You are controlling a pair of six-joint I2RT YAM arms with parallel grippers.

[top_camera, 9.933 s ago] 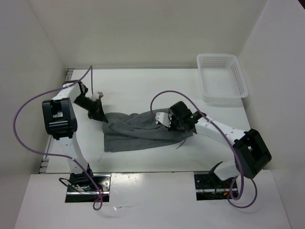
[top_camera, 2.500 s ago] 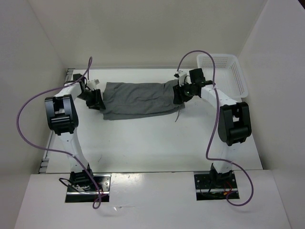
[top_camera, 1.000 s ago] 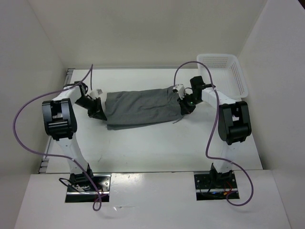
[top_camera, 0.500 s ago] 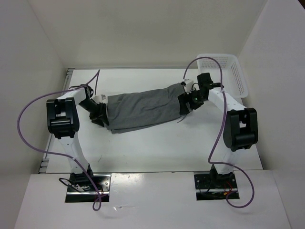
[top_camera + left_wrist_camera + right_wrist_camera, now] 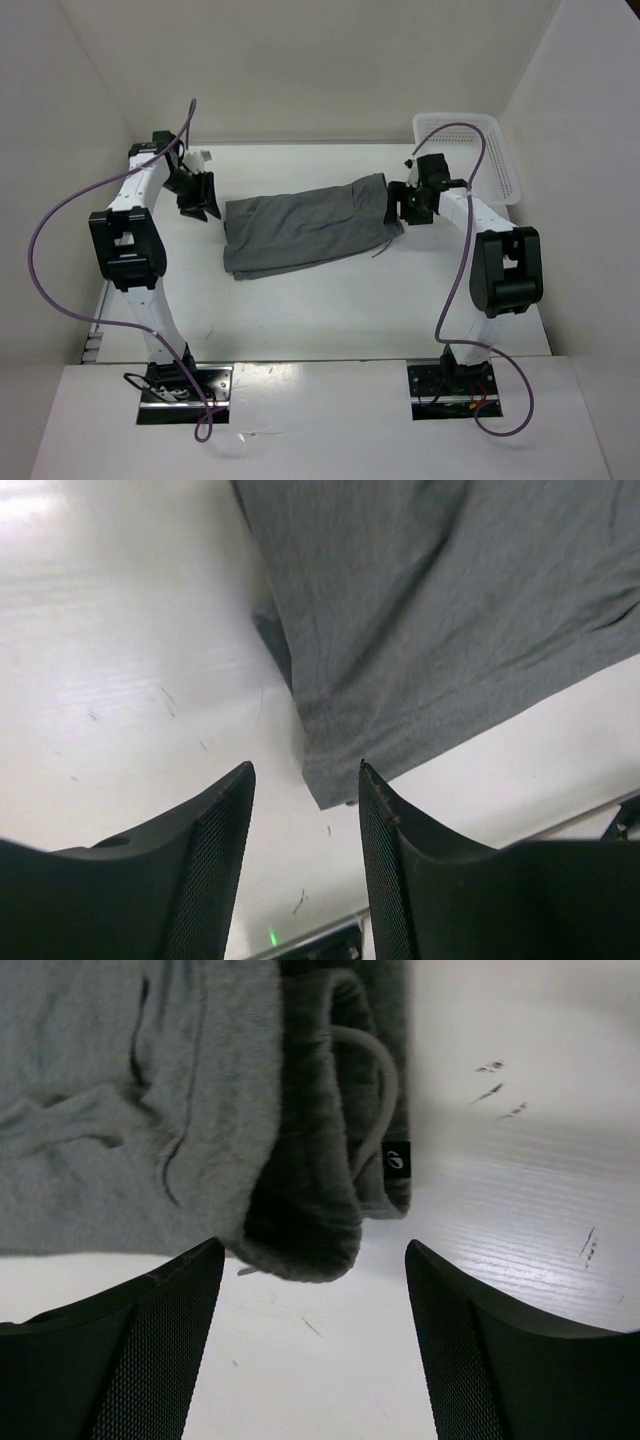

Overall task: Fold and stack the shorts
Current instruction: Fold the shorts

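The grey shorts (image 5: 305, 228) lie flat on the white table as a long folded band, slanting from near left to far right. My left gripper (image 5: 203, 200) hovers open just off their left end, holding nothing. In the left wrist view the shorts (image 5: 450, 610) lie beyond the open left gripper (image 5: 305, 770), one corner close to the fingertips. My right gripper (image 5: 400, 204) stands open at the right end. In the right wrist view the waistband (image 5: 300, 1200) and its drawstring (image 5: 372, 1080) lie just past the open right gripper (image 5: 312, 1245), not touching it.
A white perforated basket (image 5: 500, 185) stands at the back right corner, close behind the right arm. White walls close in the table on the left, back and right. Purple cables loop over both arms.
Both grippers have opened and let go of the shorts. The left gripper has moved slightly toward the back and the right gripper slightly right; the shorts now rest on the table.
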